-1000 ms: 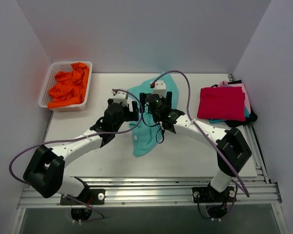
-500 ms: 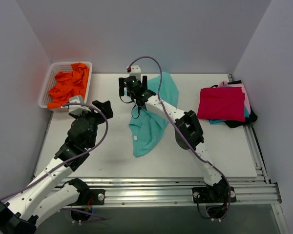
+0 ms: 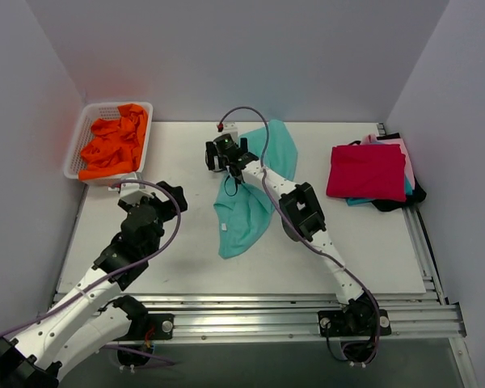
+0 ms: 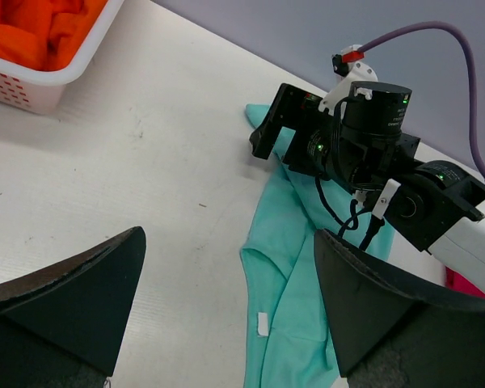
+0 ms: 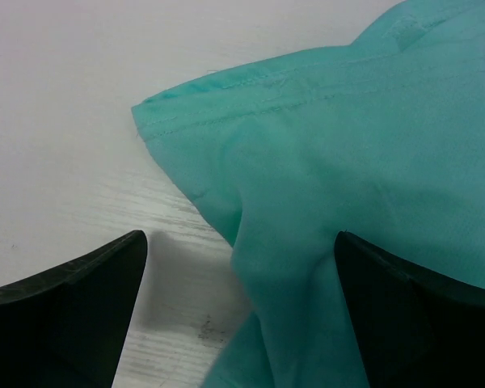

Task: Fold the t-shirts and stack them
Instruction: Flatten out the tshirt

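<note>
Right wrist view showed your right end effector (image 5: pixel 238 242) wide open and empty above a hemmed corner of the teal shirt (image 5: pixel 347 145) rumpled on the surface (image 5: pixel 65 81), the left end effector (image 4: pixel 226 242) open and empty well apart, so closing off the hem could have pinched one layer or missed.

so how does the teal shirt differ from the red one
The teal t-shirt lies rumpled in a long strip; the red t-shirt is folded into a neat rectangle. The teal t-shirt sits on bare table, the red t-shirt tops a stack. Both are plain, single-colour fabric.
</note>
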Available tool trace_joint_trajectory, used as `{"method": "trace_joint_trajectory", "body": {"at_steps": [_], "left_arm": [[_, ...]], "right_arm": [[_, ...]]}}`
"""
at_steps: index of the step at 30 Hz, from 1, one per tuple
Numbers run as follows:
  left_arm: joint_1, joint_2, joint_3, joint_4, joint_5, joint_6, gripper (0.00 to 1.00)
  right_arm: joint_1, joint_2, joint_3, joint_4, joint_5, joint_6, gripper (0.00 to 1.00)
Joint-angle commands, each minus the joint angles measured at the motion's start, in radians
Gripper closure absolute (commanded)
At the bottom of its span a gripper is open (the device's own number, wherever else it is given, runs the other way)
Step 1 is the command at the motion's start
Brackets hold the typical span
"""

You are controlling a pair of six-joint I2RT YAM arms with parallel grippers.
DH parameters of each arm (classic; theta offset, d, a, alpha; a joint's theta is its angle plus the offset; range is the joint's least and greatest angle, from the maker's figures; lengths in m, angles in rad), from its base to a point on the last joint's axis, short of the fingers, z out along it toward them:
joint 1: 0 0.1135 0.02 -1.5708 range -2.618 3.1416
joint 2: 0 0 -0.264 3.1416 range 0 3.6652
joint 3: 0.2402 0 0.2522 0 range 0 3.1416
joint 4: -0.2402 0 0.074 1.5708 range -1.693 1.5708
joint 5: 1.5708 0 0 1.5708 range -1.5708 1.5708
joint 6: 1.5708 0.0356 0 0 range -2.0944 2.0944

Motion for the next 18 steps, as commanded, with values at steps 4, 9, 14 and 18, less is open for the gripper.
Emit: {"method": "trace_joint_trajectory", "body": {"at_steps": [4, 9, 14, 18], "left_arm": [[0.003, -0.020, -0.002, 0.021, -0.027, -0.003, 0.06], [0.005, 0.008, 0.000, 0.032, -0.034, 0.000, 0.06], [0.005, 0.038, -0.017, 0.079, -0.031, 0.003, 0.06], [0.005, 0.071, -0.028, 0.128, -0.025, 0.001, 0.06]], "right_arm": [[-0.014, 0.023, 0.041, 0.010, -0.040, 0.004, 0.63], [-0.016, 0.046, 0.042, 0.002, -0.038, 0.003, 1.00], [-0.013, 0.017, 0.024, 0.011, -0.023, -0.002, 1.00], [-0.008, -0.059, 0.105, -0.015, -0.020, 0.004, 1.00]]}}
